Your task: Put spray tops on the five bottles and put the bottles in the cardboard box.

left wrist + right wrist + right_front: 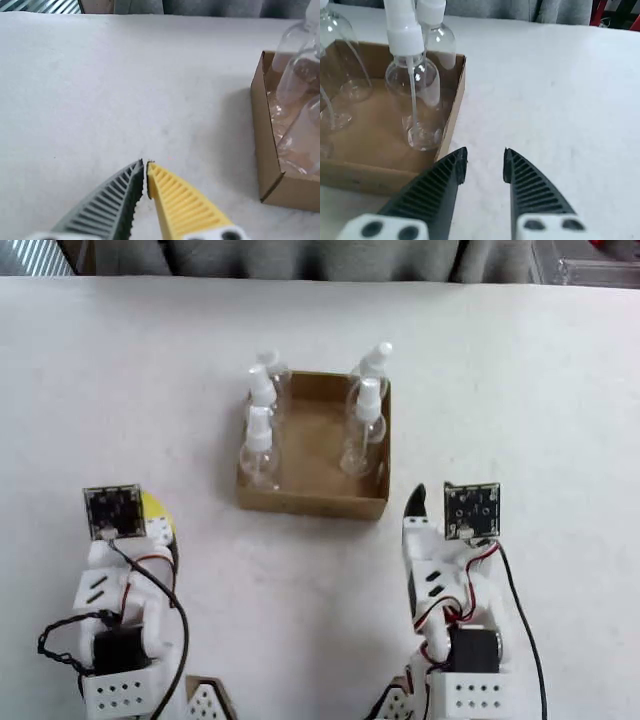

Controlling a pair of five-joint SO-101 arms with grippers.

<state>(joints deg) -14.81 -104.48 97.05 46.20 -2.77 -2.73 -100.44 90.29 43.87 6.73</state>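
Observation:
The open cardboard box point(310, 498) sits mid-table. Several clear bottles with white spray tops stand upright inside it: three along one side point(260, 435) and two along the other point(364, 425). My left gripper point(145, 169) rests low over bare table beside the box point(265, 150), its grey and yellow fingers shut with nothing between them; its yellow finger point(156, 510) shows in the high view. My right gripper point(484, 161) stands open and empty, just short of the box's near corner point(456, 107), close to a capped bottle point(415, 95). Its black fingers point at bare table beside the box.
The white table point(520, 390) stretches wide on both sides of the box. Grey fabric hangs along the far edge. A clear plastic container point(590, 265) sits at the far right corner. Both arm bases with loose cables point(60, 645) occupy the near edge.

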